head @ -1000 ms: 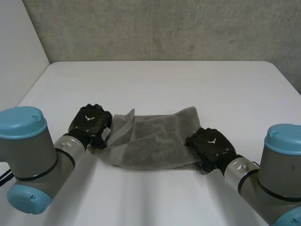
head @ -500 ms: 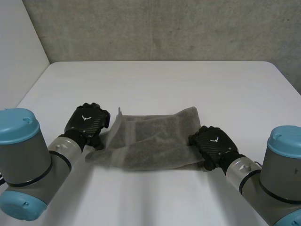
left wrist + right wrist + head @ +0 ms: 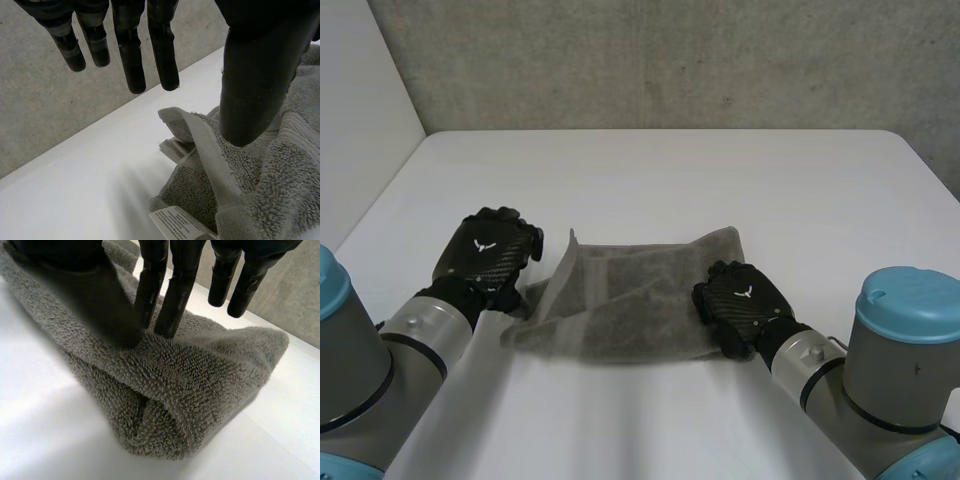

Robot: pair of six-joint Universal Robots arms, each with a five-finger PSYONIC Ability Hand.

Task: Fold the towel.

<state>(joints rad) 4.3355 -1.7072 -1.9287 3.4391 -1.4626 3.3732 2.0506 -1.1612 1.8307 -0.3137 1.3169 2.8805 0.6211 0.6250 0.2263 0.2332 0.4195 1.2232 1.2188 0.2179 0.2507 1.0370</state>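
One grey terry towel [image 3: 630, 305], loosely folded, lies on the white table [image 3: 670, 180] between two black hands. The left hand [image 3: 482, 250] hovers just beside its left end, fingers straight and spread, holding nothing. The right hand [image 3: 740, 300] sits on the right end, thumb and some fingers pinching the top layer.

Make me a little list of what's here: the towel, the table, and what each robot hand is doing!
Table: white, with one towel on it
Towel: grey, bunched and partly folded, left corner sticking up
Label: white, at the towel's left end
Left hand: open, at the towel's left end, holding nothing
Right hand: pinching the towel's right end between thumb and fingers
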